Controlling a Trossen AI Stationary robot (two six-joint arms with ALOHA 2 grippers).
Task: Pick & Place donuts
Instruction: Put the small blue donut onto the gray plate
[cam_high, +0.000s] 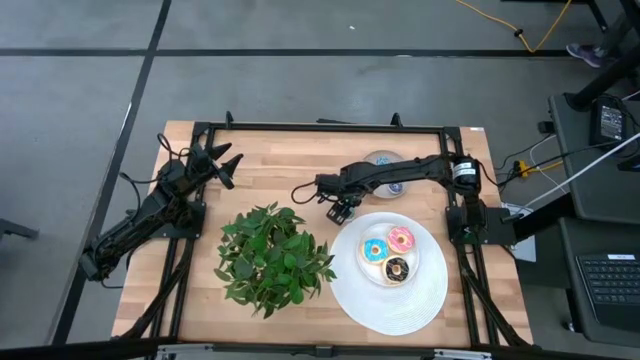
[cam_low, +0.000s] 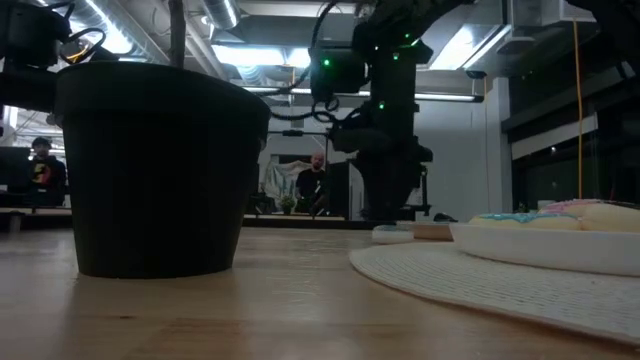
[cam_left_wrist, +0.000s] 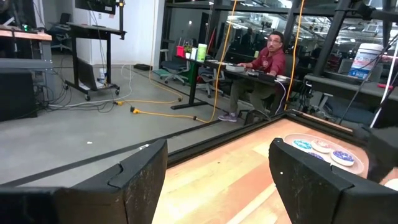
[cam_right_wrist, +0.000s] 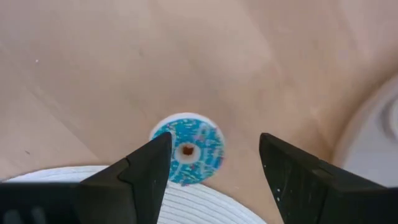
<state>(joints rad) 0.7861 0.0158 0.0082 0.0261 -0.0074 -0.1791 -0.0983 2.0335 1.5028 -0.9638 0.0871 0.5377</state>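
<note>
While lying flat with holes facing up, form a tight cluster: light blue donut (cam_high: 375, 250), pink donut (cam_high: 402, 238), dark brown donut (cam_high: 397, 269), all iced rings on white plate (cam_high: 362, 290), right near part of desk (cam_high: 300, 160). No long axis, being round. One tinier blue ring (cam_right_wrist: 188, 149), flat on bare wood just off plate rim, below right hand (cam_high: 342, 208), fingers apart, holding nothing. Left hand (cam_high: 222, 166) wide open, empty, far left. Plant (cam_high: 272, 256) left of plate.
</note>
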